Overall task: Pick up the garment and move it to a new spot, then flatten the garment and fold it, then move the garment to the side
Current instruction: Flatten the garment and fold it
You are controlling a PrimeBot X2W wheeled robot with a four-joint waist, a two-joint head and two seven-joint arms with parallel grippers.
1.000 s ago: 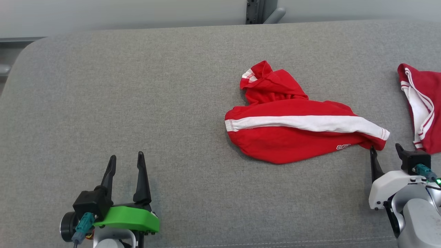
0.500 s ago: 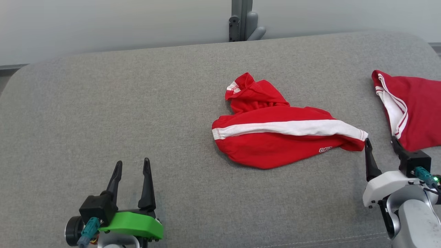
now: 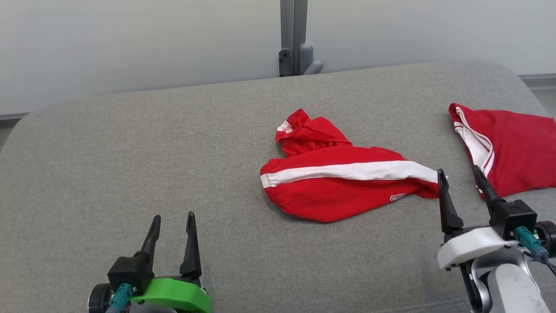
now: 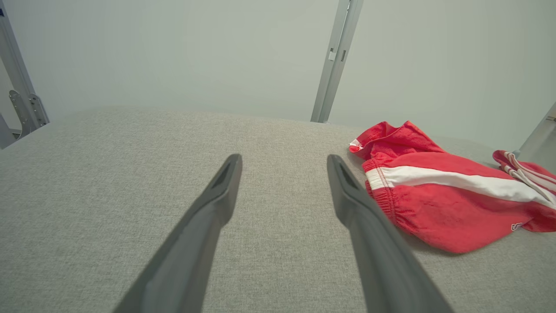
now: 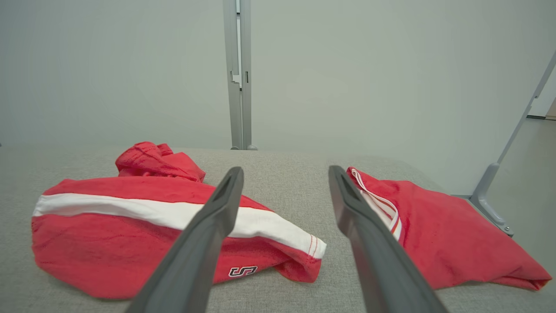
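Head view: left hand (image 3: 173, 214) and right hand (image 3: 458, 168) point forward, spread wide and empty, the right near the garment (image 3: 339, 191).

The second red garment (image 3: 517, 148) runs off the head view's right edge, its far side cut away. One finger of my right gripper (image 3: 458, 170) covers part of its striped hem. The logo (image 3: 397, 197) on the red shorts (image 3: 330, 191) is too small to read. My left gripper (image 3: 173, 216) loses its base below the frame.
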